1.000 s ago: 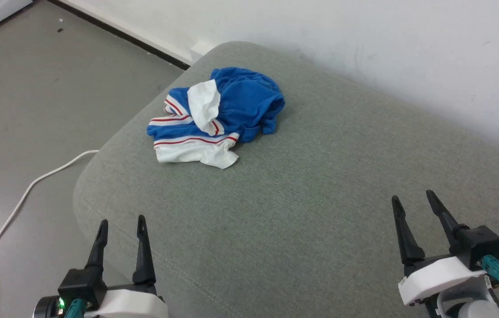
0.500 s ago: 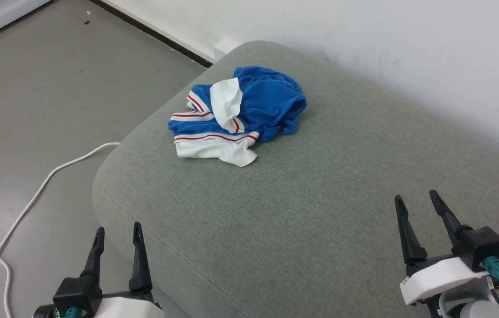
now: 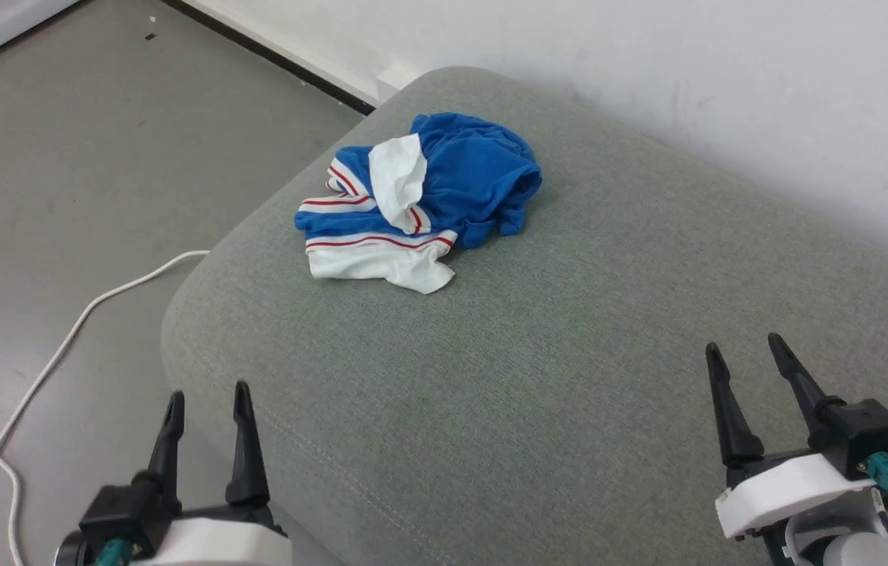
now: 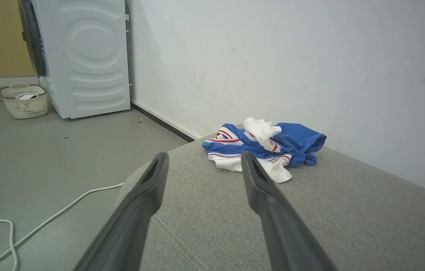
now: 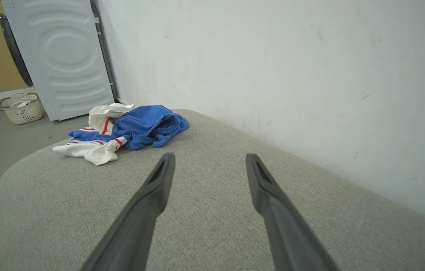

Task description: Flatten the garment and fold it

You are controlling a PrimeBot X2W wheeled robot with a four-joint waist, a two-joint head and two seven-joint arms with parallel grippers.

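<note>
**Shirt in a Heap**

The garment (image 3: 420, 208) lay in a lump near the far left corner of the grey cushion (image 3: 538, 377), blue with white sleeves and red stripes. The flattening had not begun, I think. The left gripper (image 3: 208, 393) and right gripper (image 3: 743, 343) were well apart from it, jaws spread, holding nothing. Next they would need to reach and pinch its edges.

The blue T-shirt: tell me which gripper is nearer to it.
Left. The left gripper sits at the cushion's near left corner, with the T-shirt almost straight ahead. The right gripper is over the near right side, with the T-shirt far off diagonally to its left.
</note>
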